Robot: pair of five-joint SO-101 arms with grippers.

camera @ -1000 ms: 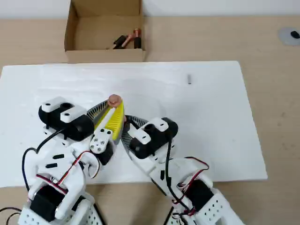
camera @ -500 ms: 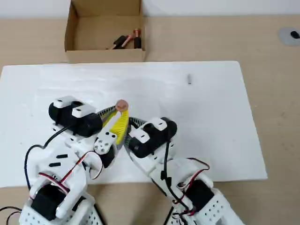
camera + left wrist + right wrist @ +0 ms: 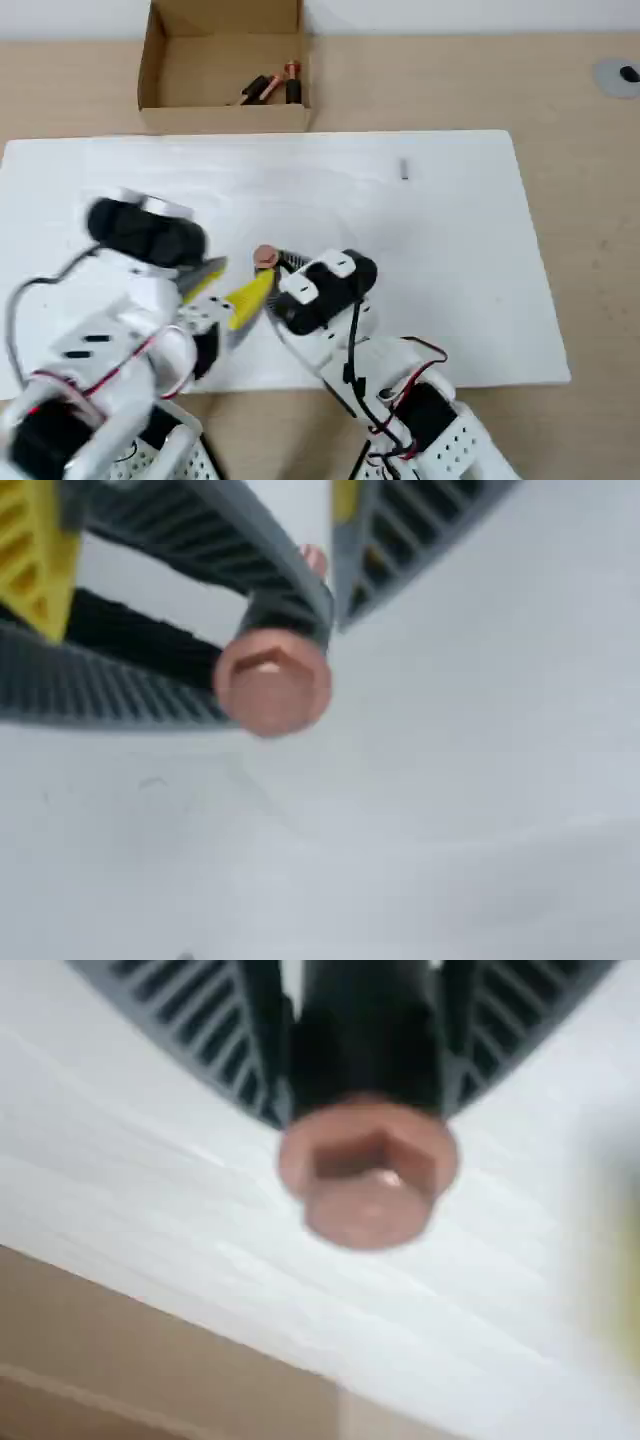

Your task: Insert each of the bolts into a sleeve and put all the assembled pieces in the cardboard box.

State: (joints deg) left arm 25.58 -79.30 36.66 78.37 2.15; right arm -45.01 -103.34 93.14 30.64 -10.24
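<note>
Bolt (image 3: 368, 1175) in sleeve (image 3: 365, 1020), right claw (image 3: 274, 266) holding; left claw (image 3: 244, 274) withdrawn.

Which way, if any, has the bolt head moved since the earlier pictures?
Yes. The bolt head moved away from the cardboard box, widening the gap between them.

In the right wrist view the sleeve (image 3: 365, 1040) clamped in the right pincer (image 3: 365, 1100) runs off the picture's edge. The bolt (image 3: 368, 1175) head is blurred, and a yellowish smear (image 3: 615, 1220) at the side cannot be identified.

In the high view the left arm (image 3: 140, 235) is smeared, its outline soft. The right pincer sits mostly under its own wrist housing. The pieces (image 3: 270, 87) in the cardboard box (image 3: 150, 70) are too small to count. A dark speck (image 3: 404, 169) on the white sheet (image 3: 470, 250) is too small to name. A grey disc (image 3: 618, 75) on the tabletop (image 3: 450, 80) is cut by the edge.
</note>
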